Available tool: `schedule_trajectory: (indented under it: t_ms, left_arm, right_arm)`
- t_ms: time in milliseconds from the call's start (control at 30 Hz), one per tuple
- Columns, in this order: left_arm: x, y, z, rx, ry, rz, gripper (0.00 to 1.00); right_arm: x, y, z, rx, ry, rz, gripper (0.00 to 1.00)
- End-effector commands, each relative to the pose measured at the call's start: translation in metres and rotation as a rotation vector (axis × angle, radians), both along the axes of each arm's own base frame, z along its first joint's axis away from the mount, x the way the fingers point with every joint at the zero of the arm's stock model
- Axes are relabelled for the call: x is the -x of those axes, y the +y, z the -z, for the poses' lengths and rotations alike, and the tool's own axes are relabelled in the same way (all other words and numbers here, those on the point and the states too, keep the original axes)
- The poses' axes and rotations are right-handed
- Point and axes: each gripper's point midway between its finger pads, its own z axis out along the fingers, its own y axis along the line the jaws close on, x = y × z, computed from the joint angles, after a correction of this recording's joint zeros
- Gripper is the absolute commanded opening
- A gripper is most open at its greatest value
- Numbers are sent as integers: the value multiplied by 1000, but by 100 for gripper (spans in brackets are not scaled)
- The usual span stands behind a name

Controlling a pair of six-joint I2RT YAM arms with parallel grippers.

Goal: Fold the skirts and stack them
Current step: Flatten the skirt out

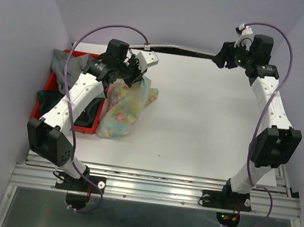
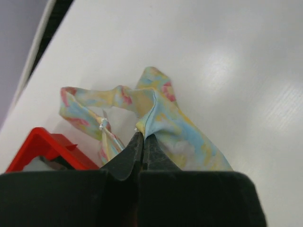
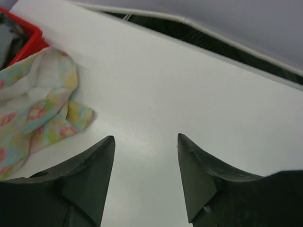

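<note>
One floral skirt [image 1: 123,107], one red bin [image 1: 49,81]

The middle and right of the table [image 1: 208,115] offer wide passage from the near edge to the far edge. On the left, the floral skirt [image 1: 121,109] hangs pinched in the left gripper [image 1: 138,70] and heaps just beside the red bin [image 1: 48,82], blocking that strip. The left arm [image 1: 78,95] slants over the bin, and a grey skirt [image 1: 68,66] drapes over its far rim. The right arm [image 1: 270,112] lines the right edge, with the right gripper [image 1: 227,53] spread above the far right corner. Walls [image 1: 19,17] close the left, far and right sides.
</note>
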Motion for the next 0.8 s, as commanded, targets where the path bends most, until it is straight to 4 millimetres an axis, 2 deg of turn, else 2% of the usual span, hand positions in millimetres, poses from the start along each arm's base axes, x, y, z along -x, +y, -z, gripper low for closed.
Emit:
schedule_trajectory:
  t_ms: [0, 33, 67, 100, 133, 167, 200, 267, 300, 367, 400, 467, 500, 533, 567, 600, 633, 700, 733, 767]
  left_arm:
    - [36, -35, -6, 152, 131, 106, 0]
    - [45, -44, -8, 171, 149, 149, 0]
    - [68, -65, -8, 194, 175, 252, 0]
    - [80, -76, -8, 198, 176, 297, 0]
    - [84, -87, -7, 194, 149, 310, 0]
    - [93, -98, 3, 181, 163, 321, 0]
    - [113, -120, 8, 184, 191, 363, 0]
    - [119, -143, 15, 199, 204, 377, 0]
    - [126, -161, 29, 189, 247, 393, 1]
    - [133, -182, 35, 203, 294, 412, 11]
    - [137, -201, 42, 189, 305, 429, 14]
    - [133, -217, 46, 169, 314, 432, 25]
    - [132, -221, 45, 169, 315, 433, 31]
    - [127, -221, 42, 174, 319, 422, 41]
    - [124, -220, 32, 177, 305, 429, 66]
    - [119, -217, 24, 187, 287, 426, 69]
    - [104, -207, 17, 205, 270, 395, 71]
    - [88, -191, -5, 266, 247, 373, 74]
    - [67, -175, -13, 288, 240, 326, 74]
    - [54, -166, -15, 292, 232, 293, 73]
  right_arm:
    - [48, 48, 23, -165, 150, -246, 63]
    - [54, 54, 24, -187, 169, -254, 63]
    - [61, 56, 35, -214, 203, -261, 65]
    - [65, 56, 34, -217, 202, -257, 66]
    - [68, 55, 43, -213, 224, -248, 66]
    - [70, 53, 47, -203, 234, -243, 67]
    - [74, 51, 54, -194, 268, -226, 68]
    - [80, 48, 65, -182, 309, -215, 69]
    - [88, 47, 78, -182, 362, -209, 72]
    - [98, 44, 87, -178, 403, -186, 73]
    - [105, 39, 102, -161, 451, -151, 74]
    - [109, 25, 113, -144, 485, -90, 76]
    - [113, 10, 120, -133, 514, -48, 77]
    - [115, 5, 124, -134, 536, -32, 78]
    - [122, -2, 134, -105, 573, -33, 79]
    - [125, -3, 136, -96, 593, -35, 79]
    - [127, -8, 141, -88, 615, -28, 79]
    - [135, -10, 155, -78, 679, -21, 79]
    - [136, -10, 161, -77, 696, -20, 78]
    - [137, -11, 167, -77, 722, -12, 78]
